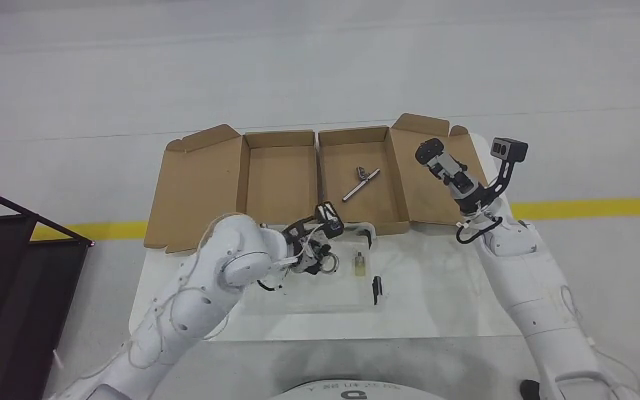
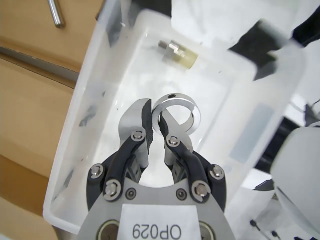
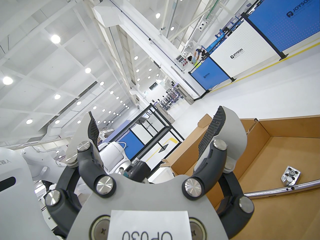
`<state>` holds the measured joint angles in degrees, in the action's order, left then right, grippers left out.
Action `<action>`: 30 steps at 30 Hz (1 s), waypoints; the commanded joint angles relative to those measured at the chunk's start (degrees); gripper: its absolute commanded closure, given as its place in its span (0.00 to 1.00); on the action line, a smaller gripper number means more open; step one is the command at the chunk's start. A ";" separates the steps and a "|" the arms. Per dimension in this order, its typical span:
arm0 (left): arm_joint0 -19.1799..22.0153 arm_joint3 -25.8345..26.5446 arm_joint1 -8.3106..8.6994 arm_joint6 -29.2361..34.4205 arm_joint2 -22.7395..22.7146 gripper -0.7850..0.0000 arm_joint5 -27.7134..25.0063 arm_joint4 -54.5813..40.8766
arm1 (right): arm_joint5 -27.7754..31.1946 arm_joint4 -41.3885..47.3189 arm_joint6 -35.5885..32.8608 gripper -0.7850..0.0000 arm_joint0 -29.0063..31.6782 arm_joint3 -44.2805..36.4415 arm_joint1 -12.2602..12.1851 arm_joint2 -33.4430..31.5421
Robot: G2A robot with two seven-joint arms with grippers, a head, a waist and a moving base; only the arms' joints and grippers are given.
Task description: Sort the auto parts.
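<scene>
**Left gripper pinches ring in bin; right arm raised**

A white table (image 1: 440, 300) stands on a pale grey floor crossed by a yellow line. The hall has a white beamed ceiling with round lamps and blue and white partition panels. At the table's far side two open cardboard boxes sit side by side, the left box (image 1: 282, 185) and the right box (image 1: 345, 160). A clear plastic bin (image 2: 75, 116) lies just in front of them.

The metal ring (image 2: 172, 100) is inside the bin. Its bore opens up toward the wrist, and the small hole in its band faces away from the gripper. A fitting (image 2: 178, 54) lies on the bin floor beyond it, long axis slanted, with the threaded metal end toward the wall next to the boxes and the yellowish cap away from it. A bright rod (image 1: 361, 184) lies diagonally in the right box.

The left arm bends in across the table. The left gripper (image 2: 154, 111) points down into the bin and pinches the ring's wall, one finger inside the bore and one outside. The right arm is lifted over the right box's flap. The right gripper (image 3: 155, 115) tilts up toward the ceiling, fingers spread wide, holding nothing.
</scene>
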<state>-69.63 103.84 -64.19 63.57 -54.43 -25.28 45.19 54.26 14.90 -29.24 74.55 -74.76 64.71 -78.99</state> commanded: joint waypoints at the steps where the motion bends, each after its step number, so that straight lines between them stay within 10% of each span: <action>1: -1.65 -1.11 0.82 -2.33 -5.52 1.00 -2.64 -9.23 | 0.00 0.01 0.00 0.00 0.00 0.00 0.00 0.00; 11: -9.29 -2.28 3.77 -7.08 -20.92 1.00 -12.31 -29.50 | 0.00 0.01 0.00 0.00 0.00 0.00 0.00 0.00; 24: -12.88 -0.89 5.69 -9.44 -29.12 1.00 -14.78 -35.57 | 0.00 0.01 0.00 0.00 0.00 0.00 0.00 0.00; 30: -12.62 -6.87 6.36 -4.51 -29.53 1.00 -15.68 -63.78 | 0.00 0.01 0.00 0.00 0.00 0.00 0.00 0.00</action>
<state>-82.97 98.87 -57.98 56.56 -84.06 -41.13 -9.73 54.26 14.90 -29.24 74.55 -74.76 64.71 -78.99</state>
